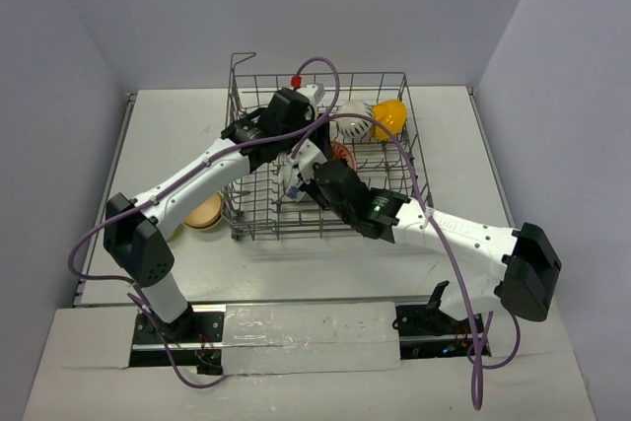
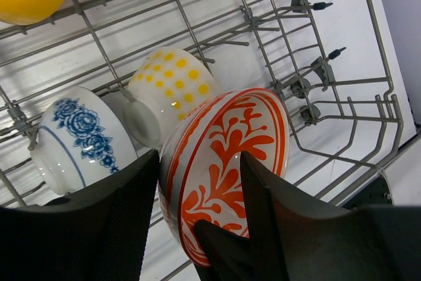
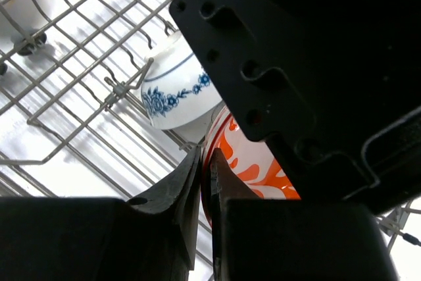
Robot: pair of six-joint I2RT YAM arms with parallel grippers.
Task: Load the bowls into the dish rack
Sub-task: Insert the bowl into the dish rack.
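Note:
The red-and-white patterned bowl (image 2: 230, 143) stands on edge inside the dish rack (image 1: 406, 160). My right gripper (image 3: 205, 162) is shut on its rim, one finger on each side of the wall. My left gripper (image 2: 197, 162) is open and straddles the same bowl, one finger outside it and one in front of its inside. Beside it in the rack lie a blue-patterned bowl (image 2: 75, 139) and a white bowl with yellow dots (image 2: 168, 87). An orange-yellow bowl (image 1: 390, 117) and a white striped bowl (image 1: 350, 125) sit at the rack's far side.
A tan bowl (image 1: 203, 212) sits on the table just left of the rack, outside it. Upright tines and wire rows (image 2: 289, 64) surround both grippers. The left arm's black wrist (image 3: 316, 64) hangs close over the right gripper. The rack's raised handle (image 1: 242, 61) stands at the far left corner.

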